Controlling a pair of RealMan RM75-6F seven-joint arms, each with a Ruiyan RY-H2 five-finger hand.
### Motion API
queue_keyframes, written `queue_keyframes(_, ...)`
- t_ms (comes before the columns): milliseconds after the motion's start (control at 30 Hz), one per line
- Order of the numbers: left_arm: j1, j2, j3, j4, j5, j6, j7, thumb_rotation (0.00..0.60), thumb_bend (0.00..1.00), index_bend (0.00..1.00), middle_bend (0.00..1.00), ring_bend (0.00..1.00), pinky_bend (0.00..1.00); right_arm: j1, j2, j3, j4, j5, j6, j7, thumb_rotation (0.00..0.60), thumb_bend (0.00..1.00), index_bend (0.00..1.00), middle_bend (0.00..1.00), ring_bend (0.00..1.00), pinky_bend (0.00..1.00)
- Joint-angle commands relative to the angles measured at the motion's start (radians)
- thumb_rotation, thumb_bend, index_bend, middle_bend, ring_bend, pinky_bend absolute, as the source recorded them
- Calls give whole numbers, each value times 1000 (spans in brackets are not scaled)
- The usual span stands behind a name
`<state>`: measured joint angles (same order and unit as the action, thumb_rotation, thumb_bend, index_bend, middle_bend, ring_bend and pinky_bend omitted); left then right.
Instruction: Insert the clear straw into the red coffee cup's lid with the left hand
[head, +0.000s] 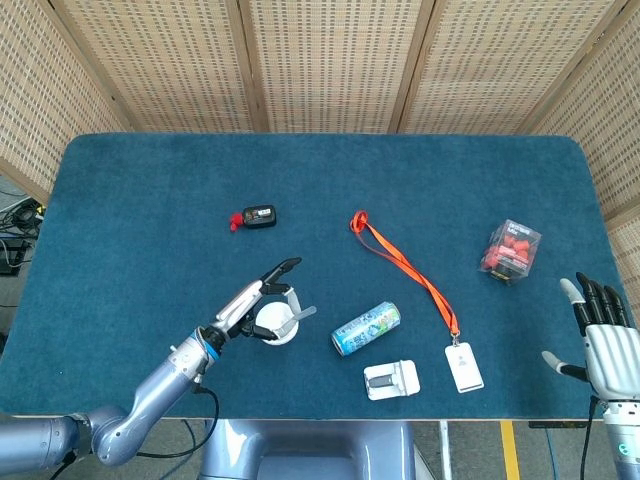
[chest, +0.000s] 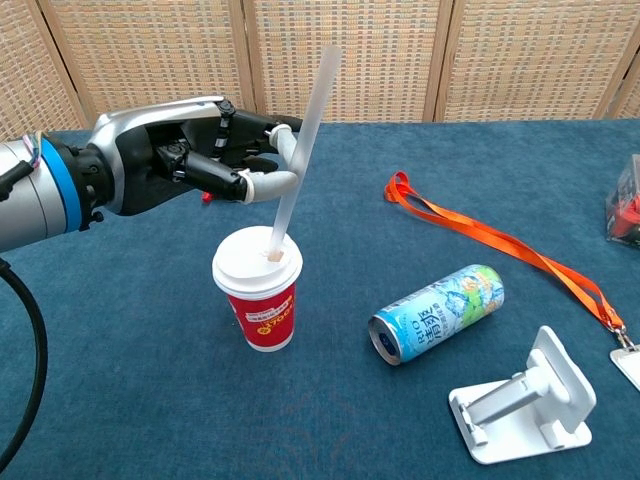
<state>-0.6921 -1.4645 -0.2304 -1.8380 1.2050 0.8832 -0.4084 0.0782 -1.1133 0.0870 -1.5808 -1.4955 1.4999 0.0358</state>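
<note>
The red coffee cup (chest: 259, 315) with a white lid (chest: 256, 265) stands upright near the table's front left; from above only its lid (head: 276, 325) shows. A clear straw (chest: 298, 145) leans up and to the right, its lower tip at the small hole right of the lid's centre. My left hand (chest: 205, 158) pinches the straw between thumb and a finger above the cup, and it also shows over the cup in the head view (head: 252, 300). My right hand (head: 602, 338) hangs open at the table's front right corner, holding nothing.
A drink can (chest: 437, 311) lies on its side right of the cup, with a white phone stand (chest: 525, 400) in front of it. An orange lanyard (chest: 497, 241) with a badge (head: 464, 368), a small black-and-red item (head: 257, 216) and a clear box of red things (head: 511, 251) lie farther off.
</note>
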Motion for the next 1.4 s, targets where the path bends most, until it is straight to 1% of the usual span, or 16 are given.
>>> queue_keyframes(33, 1, -5, 3, 7, 4, -3, -8, 600, 420, 665, 0, 0, 0, 0, -1, 0, 0, 1, -1, 0, 600, 61, 101, 0, 0, 0)
queue_keyframes(200, 1, -31, 16, 53, 13, -19, -42, 600, 421, 660, 0, 0, 0, 1, -1, 0, 1, 1, -2, -2, 600, 60, 102, 0, 0, 0)
queue_keyframes(300, 1, -40, 26, 80, 29, -31, -60, 600, 420, 599, 0, 0, 0, 1, -2, 0, 2, 2, -3, -3, 600, 61, 102, 0, 0, 0)
queue_keyframes(333, 0, -41, 30, 88, 36, -35, -66, 600, 417, 522, 0, 0, 0, 1, -2, 0, 2, 1, -3, -4, 600, 61, 102, 0, 0, 0)
queue_keyframes(400, -3, -40, 37, 102, 50, -50, -83, 600, 354, 307, 0, 0, 0, 1, -3, 0, 2, 1, -3, -4, 600, 61, 101, 0, 0, 0)
queue_keyframes(433, -4, -37, 40, 109, 57, -60, -96, 600, 303, 164, 0, 0, 0, 1, -3, 0, 2, 1, -3, -4, 600, 61, 101, 0, 0, 0)
queue_keyframes(467, -5, -36, 40, 114, 62, -63, -105, 600, 242, 63, 0, 0, 0, 2, -3, 0, 2, 2, -3, -5, 600, 61, 102, 0, 0, 0)
queue_keyframes(533, -6, -31, 43, 125, 77, -69, -117, 600, 199, 1, 0, 0, 0, 2, -3, 0, 2, 2, -3, -5, 600, 60, 102, 0, 0, 0)
queue_keyframes(833, 15, 18, 45, 113, 125, -30, -150, 600, 185, 0, 0, 0, 0, 3, -5, -1, 6, 3, -7, -5, 600, 61, 102, 0, 0, 0)
queue_keyframes(933, 47, 50, 48, 106, 156, 48, -103, 600, 186, 0, 0, 0, 0, 3, -6, 0, 7, 5, -8, -5, 600, 61, 102, 0, 0, 0)
queue_keyframes(1000, 73, 76, 54, 102, 181, 111, -43, 600, 186, 0, 0, 0, 0, 3, -6, 0, 7, 4, -7, -8, 600, 61, 102, 0, 0, 0)
queue_keyframes(1067, 108, 109, 64, 108, 212, 194, 59, 600, 186, 0, 0, 0, 0, 3, -5, -2, 4, 5, -8, -15, 600, 61, 101, 0, 0, 0)
queue_keyframes(1133, 130, 124, 73, 115, 228, 242, 129, 600, 186, 0, 0, 0, 0, 3, -5, -2, 2, 6, -9, -20, 600, 61, 101, 0, 0, 0)
queue_keyframes(1233, 189, 167, 99, 156, 263, 359, 347, 600, 185, 0, 0, 0, 0, 3, -7, -3, 1, 8, -11, -35, 600, 61, 98, 0, 0, 0)
queue_keyframes(1367, 250, 203, 136, 151, 255, 424, 505, 600, 185, 0, 0, 0, 0, 3, -10, -5, -6, 11, -15, -61, 600, 61, 84, 0, 0, 0)
queue_keyframes(1400, 278, 232, 161, 134, 230, 422, 533, 600, 185, 0, 0, 0, 0, 4, -12, -6, -9, 8, -14, -73, 600, 61, 79, 0, 0, 0)
